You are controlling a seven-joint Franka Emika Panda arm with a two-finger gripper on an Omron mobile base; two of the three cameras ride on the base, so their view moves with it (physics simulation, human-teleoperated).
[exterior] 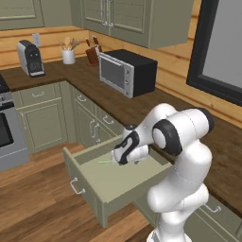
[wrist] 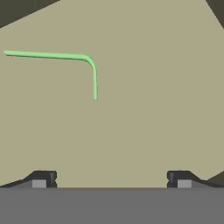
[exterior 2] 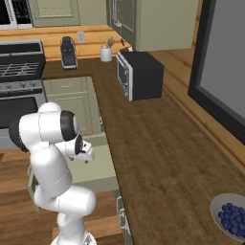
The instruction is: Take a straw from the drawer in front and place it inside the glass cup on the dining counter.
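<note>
Drawer [exterior: 111, 185] pulled wide open, gripper [wrist: 111, 178] hanging over its pale floor with jaws spread and nothing between them.
Left of the gripper in the hand view, the straw [wrist: 65, 57] lies bent and flat on the drawer floor, clear of both fingertips [wrist: 41, 178]; drawer walls stand well back, and from the left base camera the hand hides the straw's near end.

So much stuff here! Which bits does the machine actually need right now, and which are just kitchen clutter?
Needed for the job:
straw, bent, lying in the drawer
drawer, pulled open
claw, open above the drawer floor

Just lying about:
microwave
coffee machine
utensil holder
bowl of blueberries
</note>
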